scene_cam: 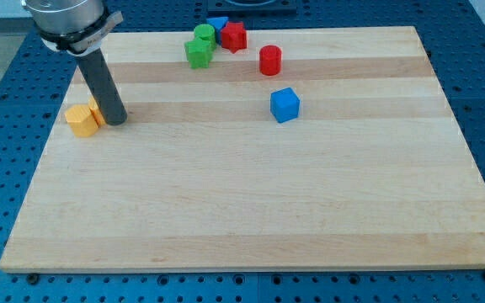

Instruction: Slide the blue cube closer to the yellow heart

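Note:
The blue cube [285, 104] sits on the wooden board [259, 210], a little above the middle. Two yellow blocks lie at the view's left: one [81, 120] stands free. The other [96, 107] is partly hidden behind my rod, so I cannot tell which is the heart. My tip [116, 123] rests on the board just right of these yellow blocks, touching or nearly touching them. It is far to the left of the blue cube.
A red cylinder [269, 61] stands above the blue cube. At the view's top are two green blocks [199, 53] [204, 34], a red block [233, 36] and a small blue block [218, 23] at the board's top edge.

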Available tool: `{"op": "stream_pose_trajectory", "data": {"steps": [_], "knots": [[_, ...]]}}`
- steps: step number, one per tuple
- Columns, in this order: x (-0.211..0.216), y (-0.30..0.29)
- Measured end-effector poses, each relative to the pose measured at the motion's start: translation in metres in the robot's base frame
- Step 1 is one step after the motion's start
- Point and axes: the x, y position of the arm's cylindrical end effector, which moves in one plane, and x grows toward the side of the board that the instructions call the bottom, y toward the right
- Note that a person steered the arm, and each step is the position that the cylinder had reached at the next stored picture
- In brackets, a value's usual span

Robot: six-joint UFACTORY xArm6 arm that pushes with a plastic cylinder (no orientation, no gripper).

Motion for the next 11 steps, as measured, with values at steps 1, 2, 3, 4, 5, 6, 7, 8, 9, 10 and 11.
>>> {"op": "stream_pose_trajectory", "data": {"steps": [1,2,3,4,5,6,7,8,9,10,11], "knots": [[-0.002,0.037],[-0.035,0.072],[-0.064,0.129],[-0.069,0.205],[-0.057,0.28],[-0.056,0.331],[-0.05,0.333],[-0.049,0.333],[-0.049,0.333],[-0.048,0.333],[-0.031,0.333]]}}
